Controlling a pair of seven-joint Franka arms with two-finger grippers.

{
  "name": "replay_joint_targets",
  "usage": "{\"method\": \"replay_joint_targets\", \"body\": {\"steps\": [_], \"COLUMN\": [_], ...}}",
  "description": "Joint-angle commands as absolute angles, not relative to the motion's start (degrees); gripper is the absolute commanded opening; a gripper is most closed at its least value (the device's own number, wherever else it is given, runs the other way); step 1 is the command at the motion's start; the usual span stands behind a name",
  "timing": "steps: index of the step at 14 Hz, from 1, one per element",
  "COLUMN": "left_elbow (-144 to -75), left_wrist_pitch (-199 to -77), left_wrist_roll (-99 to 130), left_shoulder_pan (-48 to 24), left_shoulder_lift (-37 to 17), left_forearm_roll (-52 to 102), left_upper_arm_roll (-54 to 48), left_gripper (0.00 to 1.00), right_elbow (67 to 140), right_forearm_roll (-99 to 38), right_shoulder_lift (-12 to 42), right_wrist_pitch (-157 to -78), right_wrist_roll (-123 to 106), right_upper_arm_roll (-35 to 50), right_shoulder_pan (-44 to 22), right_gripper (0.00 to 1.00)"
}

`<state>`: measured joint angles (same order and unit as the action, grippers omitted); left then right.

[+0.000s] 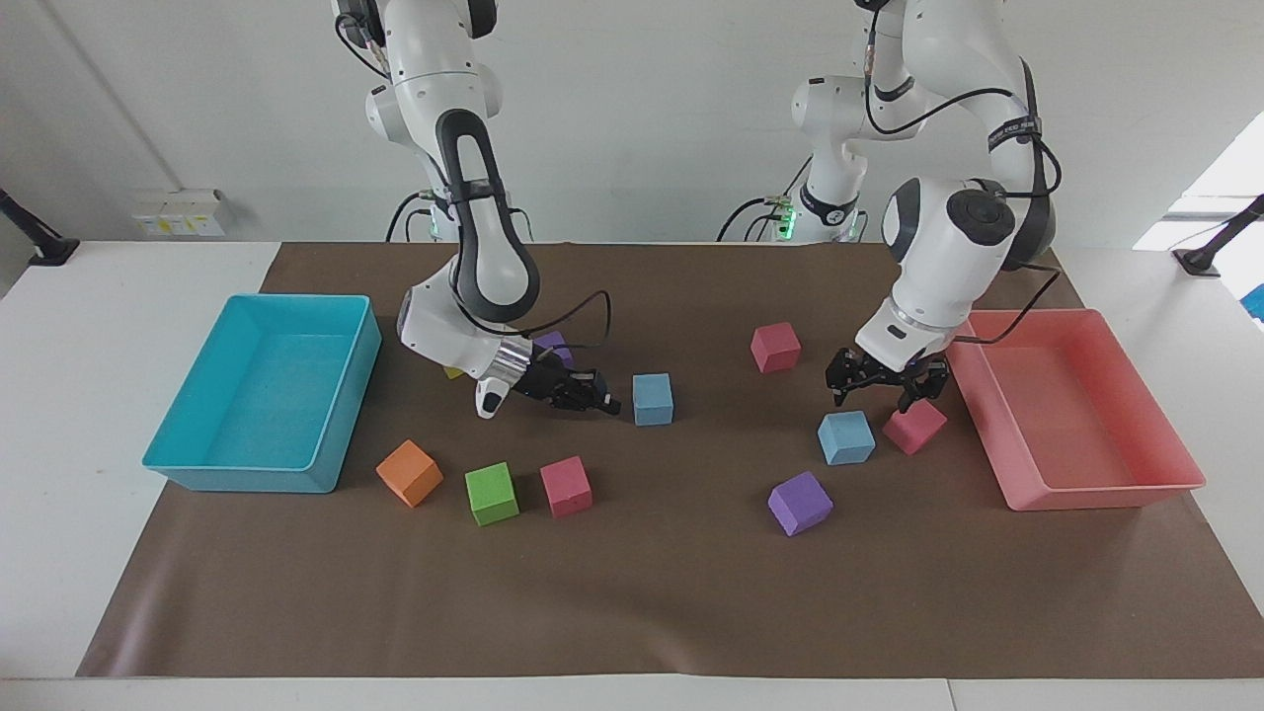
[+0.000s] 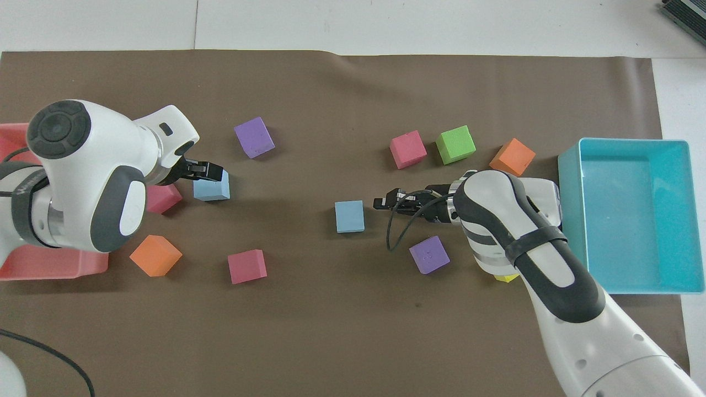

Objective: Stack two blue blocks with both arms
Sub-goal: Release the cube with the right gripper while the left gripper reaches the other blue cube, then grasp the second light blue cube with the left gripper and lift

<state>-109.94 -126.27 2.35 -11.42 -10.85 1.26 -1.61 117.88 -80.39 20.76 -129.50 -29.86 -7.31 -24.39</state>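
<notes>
while the left gripper (image 1: 877, 387) hangs spread over a blue block (image 1: 846, 437), the right gripper (image 1: 604, 402) looks pinched empty.

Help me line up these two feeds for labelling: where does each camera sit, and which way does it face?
Facing view: high across the table, looking at the robots; both arms show down to the left gripper and right gripper.
Overhead view: above the robots' end, looking steeply down and forward; forearms enter from the left and the bottom right.
Shared: both blue blocks, cyan tray, pink tray, half a turn apart.

Two white jointed arms, dark grey joint panels, looping black cables, small black hands.
</notes>
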Motion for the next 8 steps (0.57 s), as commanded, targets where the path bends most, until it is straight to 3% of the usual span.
{"method": "replay_joint_targets", "body": {"steps": [1,8], "left_elbow": [-110.39,-110.39], "left_wrist_pitch": [-129.54,-131.04], "left_wrist_roll": [3.51,3.34], "left_shoulder_pan": [-11.78,-11.51], "left_shoulder_lift": [-12.38,-15.02], "left_forearm_roll": [0.26,0.26], "left_upper_arm_roll": [-0.79,-0.79], "left_gripper": [1.0,1.0], "right_elbow": [119.27,120.15], "right_forearm_roll": [-82.62,-82.62], "right_shoulder_lift": [19.69,19.42], "right_wrist_pitch": [-130.87,-130.78], "right_wrist_roll": [-32.78,-34.54], "right_upper_arm_roll": [-6.77,-6.77], "right_shoulder_pan": [-23.99,-23.91], "right_gripper": [0.0,0.0]}}
